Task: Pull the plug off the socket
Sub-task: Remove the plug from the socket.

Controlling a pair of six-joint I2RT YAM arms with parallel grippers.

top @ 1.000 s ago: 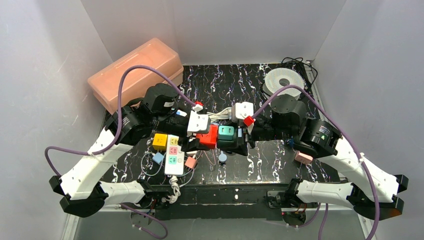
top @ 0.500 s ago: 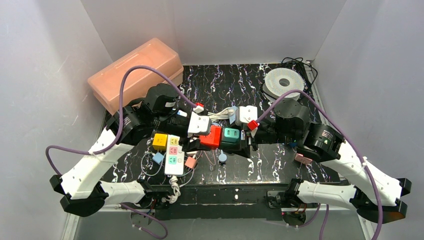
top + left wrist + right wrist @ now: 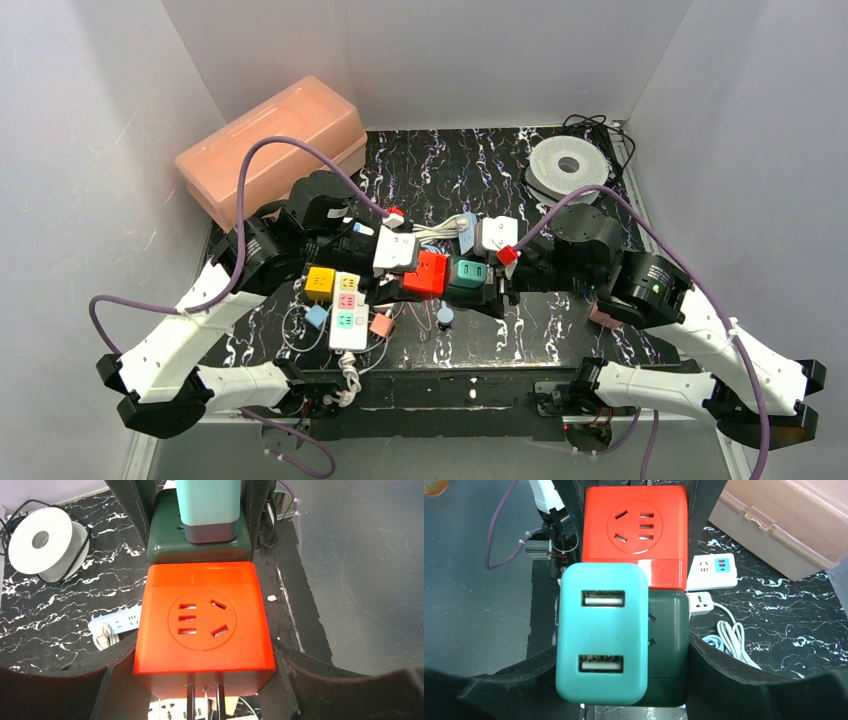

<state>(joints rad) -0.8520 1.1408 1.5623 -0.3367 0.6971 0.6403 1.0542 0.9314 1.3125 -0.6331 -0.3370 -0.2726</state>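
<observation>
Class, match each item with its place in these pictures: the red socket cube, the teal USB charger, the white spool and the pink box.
Items: 1 red socket cube; 2 teal USB charger; 3 white spool; 4 pink box.
Places: A far right corner of the table; B far left corner; C between the fingers of the left hand; D seated on the dark green cube.
Pairs: 1-C; 2-D; 3-A; 4-B.

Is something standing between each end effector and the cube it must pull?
Nothing visible does. The left end effector clamps the red cube, the right end effector the dark green cube; the two cubes are joined together.
</observation>
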